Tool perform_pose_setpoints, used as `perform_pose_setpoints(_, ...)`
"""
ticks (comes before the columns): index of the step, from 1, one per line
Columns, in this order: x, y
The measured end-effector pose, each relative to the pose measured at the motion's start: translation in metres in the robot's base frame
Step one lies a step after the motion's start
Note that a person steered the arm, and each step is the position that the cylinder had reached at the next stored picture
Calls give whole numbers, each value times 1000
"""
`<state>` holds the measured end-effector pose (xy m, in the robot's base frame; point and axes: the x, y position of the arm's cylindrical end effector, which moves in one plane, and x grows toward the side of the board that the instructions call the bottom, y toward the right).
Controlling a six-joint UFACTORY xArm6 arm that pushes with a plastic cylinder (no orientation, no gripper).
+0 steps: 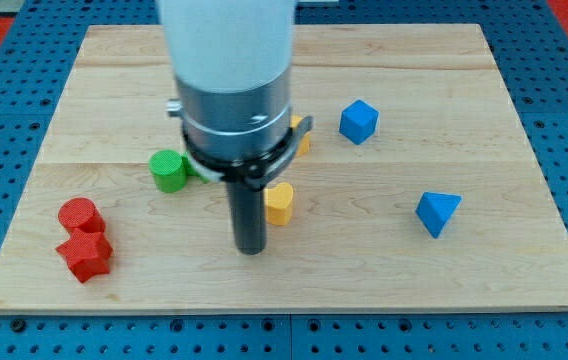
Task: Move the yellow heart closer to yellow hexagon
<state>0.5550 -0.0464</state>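
The yellow heart [280, 203] lies near the board's middle, partly hidden by my rod. My tip [251, 249] rests on the board just left of and slightly below the heart, close to it or touching it. The yellow hexagon [302, 135] shows only as a sliver above the heart, at the right edge of the arm's body, which hides most of it.
A green cylinder [168, 170] sits left of the arm, with another green piece [200, 170] mostly hidden behind it. A red cylinder [78, 216] and a red star-like block [86, 255] lie at the lower left. A blue cube [359, 121] and a blue triangular block [436, 212] lie on the right.
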Motion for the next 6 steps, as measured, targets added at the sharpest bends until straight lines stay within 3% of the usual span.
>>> perform_pose_setpoints(3, -17, 0)
perform_pose_setpoints(5, 23, -4)
perform_pose_setpoints(6, 6, 18)
